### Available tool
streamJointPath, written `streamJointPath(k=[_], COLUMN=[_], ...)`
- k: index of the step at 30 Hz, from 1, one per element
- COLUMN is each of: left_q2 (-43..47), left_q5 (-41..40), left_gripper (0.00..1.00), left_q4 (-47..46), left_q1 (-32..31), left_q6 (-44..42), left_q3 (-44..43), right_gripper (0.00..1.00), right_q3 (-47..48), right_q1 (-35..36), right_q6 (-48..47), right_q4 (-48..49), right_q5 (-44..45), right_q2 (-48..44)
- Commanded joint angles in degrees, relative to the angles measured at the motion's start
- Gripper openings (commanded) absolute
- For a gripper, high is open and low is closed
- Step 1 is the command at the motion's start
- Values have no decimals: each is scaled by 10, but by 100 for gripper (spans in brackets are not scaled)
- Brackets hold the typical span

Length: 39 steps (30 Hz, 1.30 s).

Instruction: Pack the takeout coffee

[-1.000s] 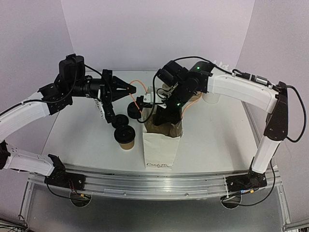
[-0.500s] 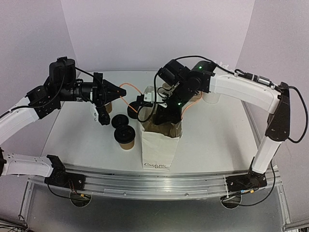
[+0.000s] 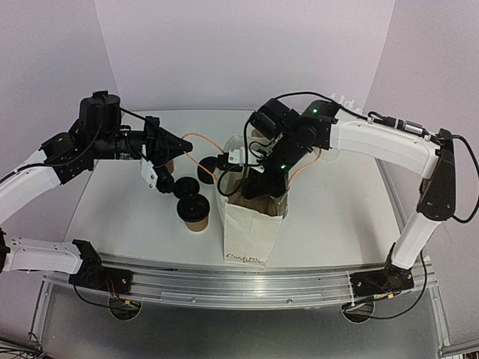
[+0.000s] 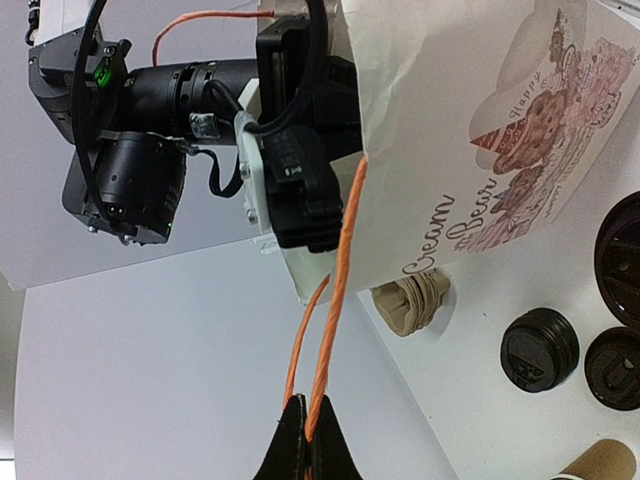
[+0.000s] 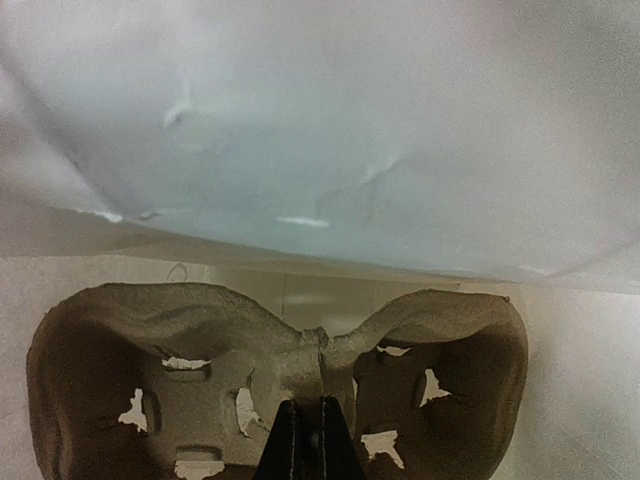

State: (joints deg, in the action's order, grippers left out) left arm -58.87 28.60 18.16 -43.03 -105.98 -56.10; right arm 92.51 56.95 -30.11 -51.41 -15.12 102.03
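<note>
Orange handle (image 4: 338, 290) of the white bag (image 3: 251, 228) clamped tight in the left claw (image 4: 306, 440), pulled taut toward the left edge to keep the mouth wide. Stands near the middle of the front edge of the tabletop (image 3: 337, 202). Pinched together with the right claw (image 5: 305, 440) on the middle ridge of a pulp carrier (image 5: 200, 350), down inside the bag; cannot tell whether seated on the bottom. Judged about halfway: bag opened, carrier in. Not yet packed: coffee (image 3: 196, 212), upright and lidded on the tabletop just left of the bag, touched by neither claw. Left to do, most likely: release the carrier, fetch the coffee, seat it in a well, drop the handle. Black lids (image 3: 187, 185) close behind the coffee, no part of the job.
</note>
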Motion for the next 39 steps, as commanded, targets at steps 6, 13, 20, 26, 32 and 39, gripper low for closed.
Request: streamJointPath(k=[6, 13, 20, 26, 32, 39], left_q2=[23, 35, 37, 45, 43, 39], left_q5=[-21, 20, 69, 72, 90, 98], left_gripper=[0, 0, 0, 0, 0, 0], left_q4=[-2, -24, -54, -35, -60, -67], left_q1=[10, 10, 10, 10, 10, 10], left_q6=[19, 40, 35, 31, 30, 17], left_q3=[-2, 8, 21, 23, 27, 26], right_gripper=[0, 0, 0, 0, 0, 0], right_q3=[-35, -29, -19, -33, -28, -25], right_q1=[8, 8, 8, 7, 7, 7], right_q6=[-1, 16, 29, 52, 67, 82], right_q4=[-3, -4, -3, -1, -1, -1], right_q5=[7, 6, 1, -42, -29, 9], right_q2=[-29, -5, 29, 32, 66, 69])
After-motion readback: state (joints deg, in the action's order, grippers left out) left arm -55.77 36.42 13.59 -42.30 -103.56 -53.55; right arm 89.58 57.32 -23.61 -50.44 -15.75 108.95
